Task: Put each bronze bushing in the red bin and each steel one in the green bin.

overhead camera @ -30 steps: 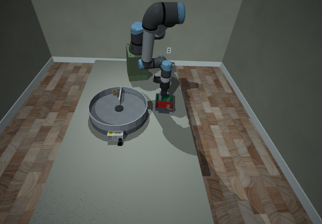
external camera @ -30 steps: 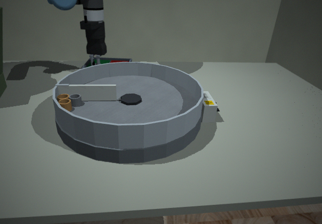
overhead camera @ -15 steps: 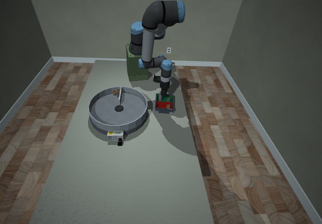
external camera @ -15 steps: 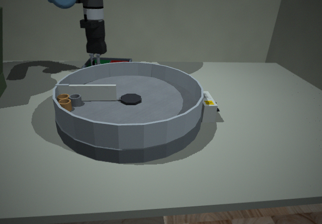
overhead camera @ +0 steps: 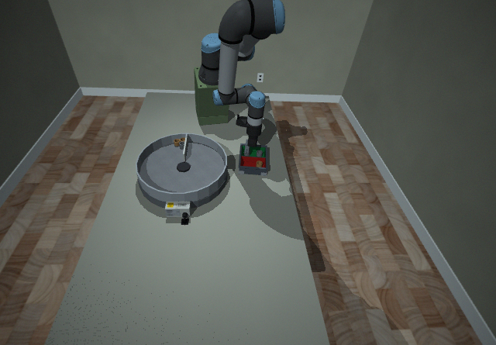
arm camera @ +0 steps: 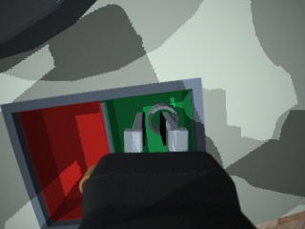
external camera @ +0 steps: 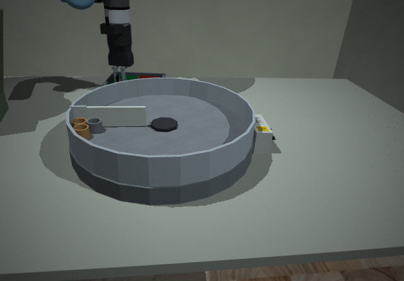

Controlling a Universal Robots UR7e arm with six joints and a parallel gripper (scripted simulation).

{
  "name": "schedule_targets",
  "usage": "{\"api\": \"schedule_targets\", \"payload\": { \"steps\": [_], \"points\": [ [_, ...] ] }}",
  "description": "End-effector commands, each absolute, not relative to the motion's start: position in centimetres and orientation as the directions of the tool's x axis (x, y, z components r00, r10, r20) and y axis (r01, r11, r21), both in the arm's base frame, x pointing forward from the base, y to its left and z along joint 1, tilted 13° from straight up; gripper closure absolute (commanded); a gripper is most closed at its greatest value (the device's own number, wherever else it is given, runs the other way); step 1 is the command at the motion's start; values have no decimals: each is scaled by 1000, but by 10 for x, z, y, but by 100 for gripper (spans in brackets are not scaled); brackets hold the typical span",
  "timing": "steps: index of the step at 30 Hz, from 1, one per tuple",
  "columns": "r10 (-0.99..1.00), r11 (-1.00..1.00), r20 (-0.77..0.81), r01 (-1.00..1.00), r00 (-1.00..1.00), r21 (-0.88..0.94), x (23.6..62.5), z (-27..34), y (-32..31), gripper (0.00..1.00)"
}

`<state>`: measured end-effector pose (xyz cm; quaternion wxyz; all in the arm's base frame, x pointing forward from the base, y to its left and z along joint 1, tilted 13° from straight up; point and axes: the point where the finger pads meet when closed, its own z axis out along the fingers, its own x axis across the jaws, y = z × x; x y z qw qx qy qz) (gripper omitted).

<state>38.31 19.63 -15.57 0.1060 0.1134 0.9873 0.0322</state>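
Note:
My gripper [overhead camera: 246,149] [external camera: 118,74] [arm camera: 152,122] is partly open and empty, pointing down at the green bin [overhead camera: 263,148] [arm camera: 118,131]. A steel bushing [overhead camera: 259,153] [arm camera: 153,126] stands in that bin, partly hidden under one finger in the wrist view. The red bin [overhead camera: 248,160] [arm camera: 91,138] adjoins it and holds a bronze bushing [overhead camera: 259,163] [arm camera: 85,180], mostly hidden by the gripper body in the wrist view. On the turntable [overhead camera: 163,174] [external camera: 182,141], two bronze bushings [overhead camera: 177,143] [external camera: 81,132] and a steel bushing [external camera: 95,126] stand close together by the rim.
A white barrier [overhead camera: 185,145] [external camera: 117,116] runs inward from the turntable rim beside the bushings. A dark hub [overhead camera: 183,167] [external camera: 164,124] marks the centre. The high wall surrounds the turntable. A white box [overhead camera: 177,209] [external camera: 262,141] stands against its outside.

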Motion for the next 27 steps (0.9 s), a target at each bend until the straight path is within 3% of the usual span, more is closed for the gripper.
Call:
{"api": "schedule_targets", "payload": {
  "steps": [1,9,22,27],
  "points": [
    [231,972,-203,217,-952,88,383,-153,196,58],
    [231,972,-203,217,-952,88,383,-152,196,58],
    [231,972,-203,217,-952,88,365,-74,193,58],
    [231,972,-203,217,-952,88,365,-74,193,58]
  ]
}}
